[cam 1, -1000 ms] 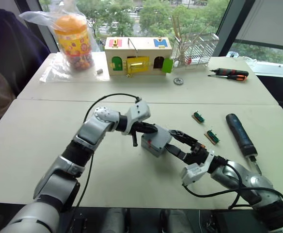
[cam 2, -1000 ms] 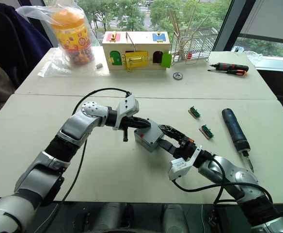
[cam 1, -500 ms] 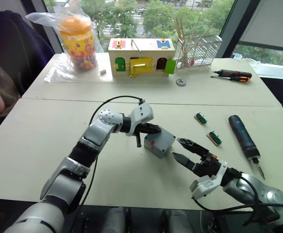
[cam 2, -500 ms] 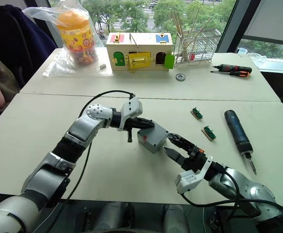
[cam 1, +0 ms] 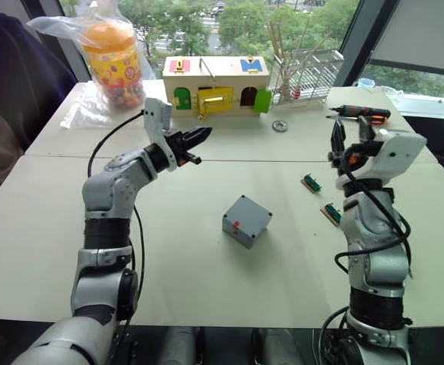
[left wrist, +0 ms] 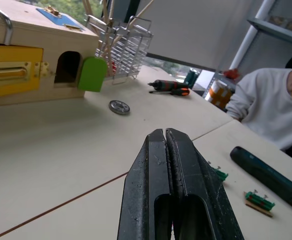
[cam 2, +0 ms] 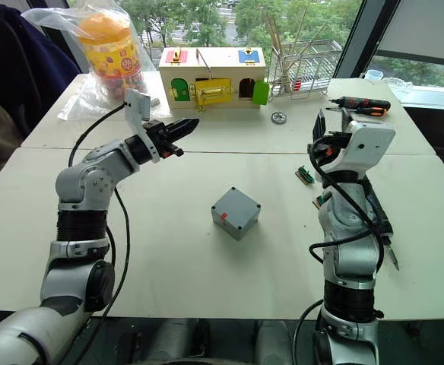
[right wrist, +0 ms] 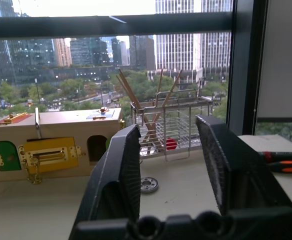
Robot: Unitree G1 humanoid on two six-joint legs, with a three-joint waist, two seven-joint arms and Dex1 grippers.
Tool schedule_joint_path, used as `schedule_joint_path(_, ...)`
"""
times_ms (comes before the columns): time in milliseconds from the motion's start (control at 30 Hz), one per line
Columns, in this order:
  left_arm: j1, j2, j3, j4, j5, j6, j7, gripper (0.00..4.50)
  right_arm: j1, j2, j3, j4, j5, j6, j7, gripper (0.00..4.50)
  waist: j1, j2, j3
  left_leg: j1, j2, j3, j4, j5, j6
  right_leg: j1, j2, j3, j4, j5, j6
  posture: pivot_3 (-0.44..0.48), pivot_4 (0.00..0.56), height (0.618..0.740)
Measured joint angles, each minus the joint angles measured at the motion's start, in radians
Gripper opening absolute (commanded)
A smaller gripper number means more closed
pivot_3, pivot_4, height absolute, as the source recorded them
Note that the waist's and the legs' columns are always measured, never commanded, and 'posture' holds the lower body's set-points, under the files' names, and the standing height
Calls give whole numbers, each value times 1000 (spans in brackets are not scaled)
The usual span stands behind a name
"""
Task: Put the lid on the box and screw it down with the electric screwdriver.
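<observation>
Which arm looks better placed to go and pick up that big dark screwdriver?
Probably the right. Its gripper is open, and the electric screwdriver lies on the table on that arm's side. The left gripper is shut and raised on the far side of the box.

Bright, even daylight from windows behind wooden box [cam 1: 216,86]. Soft, faint shadow under grey box [cam 1: 246,220] on worktop [cam 1: 191,266]. Sky glare in right wrist view. Left tool [left wrist: 172,165] close, slightly soft.
</observation>
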Motion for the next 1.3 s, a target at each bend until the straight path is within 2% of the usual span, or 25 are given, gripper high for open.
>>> schedule_joint_path(33,14,-3,2,-27,2,-10,20,0,-5,10,-7,-4,24,29,-4,56,0,0,0,0,0,0,0,0,0,0,0,0,0,0,0,0,150,706)
schedule_joint_path(133,54,5,-9,-87,14,-23,58,0,2,15,-36,-13,84,109,2,56,1,0,0,0,0,1,-1,0,0,-1,0,0,0,0,0,0,150,706)
schedule_joint_path(200,101,36,-43,-130,30,-20,56,0,43,-22,-44,-29,128,164,48,56,0,0,0,0,0,1,-1,0,0,-1,0,0,0,0,0,0,150,706)
schedule_joint_path(300,197,106,-125,-183,48,-3,14,0,137,-150,-31,-71,211,270,184,56,-1,1,0,0,0,2,-2,0,0,-2,0,1,0,0,0,0,150,706)
schedule_joint_path(400,262,125,-201,-176,66,25,-13,0,221,-261,-8,-122,303,375,326,56,0,1,0,0,0,2,-1,0,1,-1,0,1,0,0,0,0,150,706)
schedule_joint_path(533,266,131,-289,-119,125,5,-25,0,273,-332,33,-153,393,477,428,56,2,1,0,0,0,2,-1,-1,1,-2,0,1,0,0,0,0,150,706)
schedule_joint_path(700,271,136,-355,-122,136,-2,-88,0,358,-444,154,-214,458,568,551,56,1,1,0,0,0,2,-1,-2,3,-2,0,2,-1,0,0,0,150,706)
schedule_joint_path(933,326,197,-414,-207,135,11,-177,0,368,-441,232,-199,449,571,554,56,2,1,0,0,0,3,0,-2,3,-3,-1,3,-1,0,0,0,150,706)
schedule_joint_path(1300,366,212,-439,-280,135,58,-194,0,277,-419,290,-53,347,473,558,56,3,1,0,-1,0,3,0,-2,3,-3,-1,3,-1,0,0,0,150,706)
